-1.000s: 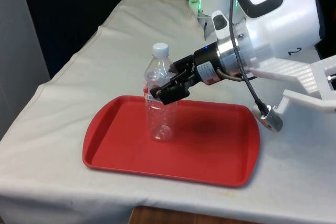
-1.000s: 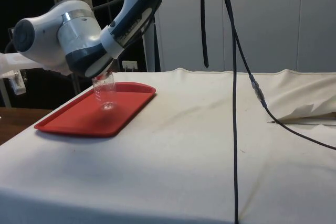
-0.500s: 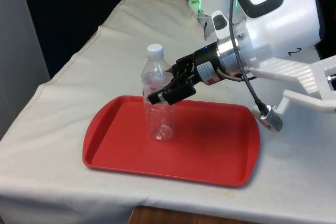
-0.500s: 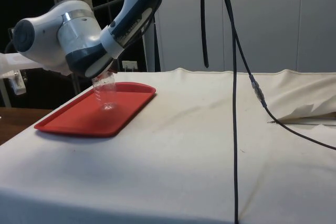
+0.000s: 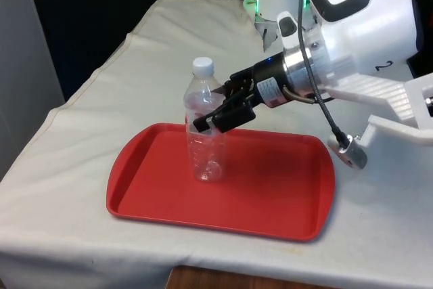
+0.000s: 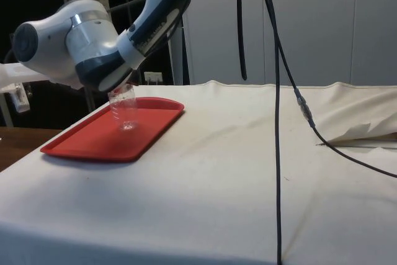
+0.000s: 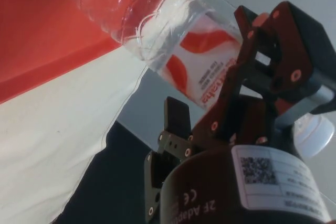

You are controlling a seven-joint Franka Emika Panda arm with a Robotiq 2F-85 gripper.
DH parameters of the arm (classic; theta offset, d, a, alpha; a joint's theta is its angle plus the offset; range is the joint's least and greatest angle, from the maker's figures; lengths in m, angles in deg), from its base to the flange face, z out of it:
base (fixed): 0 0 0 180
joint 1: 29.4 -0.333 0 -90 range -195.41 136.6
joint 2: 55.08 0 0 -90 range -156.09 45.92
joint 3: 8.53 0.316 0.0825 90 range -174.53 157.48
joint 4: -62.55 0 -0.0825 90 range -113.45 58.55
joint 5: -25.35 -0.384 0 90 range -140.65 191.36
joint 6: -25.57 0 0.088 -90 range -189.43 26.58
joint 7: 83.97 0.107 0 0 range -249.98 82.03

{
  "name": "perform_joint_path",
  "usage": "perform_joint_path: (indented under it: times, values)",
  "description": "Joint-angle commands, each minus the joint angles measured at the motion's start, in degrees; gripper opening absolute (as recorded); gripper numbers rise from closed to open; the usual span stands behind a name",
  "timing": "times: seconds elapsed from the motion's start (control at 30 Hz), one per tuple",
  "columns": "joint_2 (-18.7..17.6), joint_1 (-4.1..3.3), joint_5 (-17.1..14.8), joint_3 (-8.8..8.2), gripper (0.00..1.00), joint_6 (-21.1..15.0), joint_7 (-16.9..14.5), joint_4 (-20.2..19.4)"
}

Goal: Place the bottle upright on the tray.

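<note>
Now that the gripper has spread open beside it, the bottle stands upright on the tray (unsupported, apparently placed).

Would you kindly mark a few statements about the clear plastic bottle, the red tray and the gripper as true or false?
1. The clear plastic bottle with a white cap stands upright on the red plastic tray. True.
2. The bottle's cap is off. False: the white cap sits on its neck.
3. The black two-finger gripper is beside the bottle's labelled upper part. True.
4. The tray lies on bare wood. False: it lies on the white cloth covering the table.
5. The bottle is full of dark liquid. False: it looks clear and empty.
6. The fingers are open, not clamped on the bottle. True.
</note>
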Motion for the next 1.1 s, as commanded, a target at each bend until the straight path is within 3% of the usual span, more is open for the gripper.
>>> perform_joint_path:
  times: [0.0, 0.4, 0.8, 1.07]
  values:
    - [0.00, -0.17, -0.23, 0.11, 1.00, 0.57, 0.11, 0.29]
    - [-0.17, -0.40, -0.29, 1.15, 1.00, 2.52, 0.46, 1.38]
    - [-0.40, -0.06, 0.00, 1.38, 1.00, 2.18, 0.34, 2.06]
    - [-2.75, 0.52, 0.06, 1.38, 1.00, 2.58, -1.15, 6.19]
